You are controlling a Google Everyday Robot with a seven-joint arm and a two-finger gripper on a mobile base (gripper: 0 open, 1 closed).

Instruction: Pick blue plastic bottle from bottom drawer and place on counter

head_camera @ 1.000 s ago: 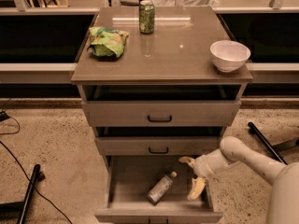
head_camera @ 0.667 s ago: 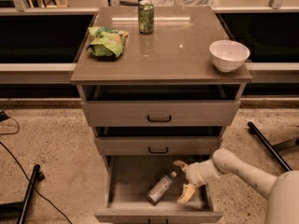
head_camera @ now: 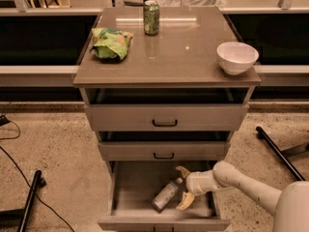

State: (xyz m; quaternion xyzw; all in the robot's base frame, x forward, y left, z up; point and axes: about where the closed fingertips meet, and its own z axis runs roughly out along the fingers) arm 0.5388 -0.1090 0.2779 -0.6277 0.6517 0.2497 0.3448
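Note:
The blue plastic bottle [head_camera: 165, 195] lies tilted on the floor of the open bottom drawer [head_camera: 127, 187], cap toward the upper right. My gripper [head_camera: 183, 187] is inside the drawer at the bottle's cap end, open, with one yellowish finger [head_camera: 183, 172] above the cap and the other [head_camera: 186, 201] below it. The white arm reaches in from the lower right. The counter [head_camera: 183, 57] is the glossy grey-brown top of the cabinet.
On the counter stand a green soda can [head_camera: 151, 17] at the back, a crumpled green bag [head_camera: 111, 43] at the left and a white bowl [head_camera: 237, 57] at the right edge. Two upper drawers with black handles [head_camera: 164, 123] are closed. A black cable and stand leg [head_camera: 30, 200] lie on the floor.
My gripper has moved left inside the bottom drawer, from its right side up to the bottle's cap end. The bottle has not moved.

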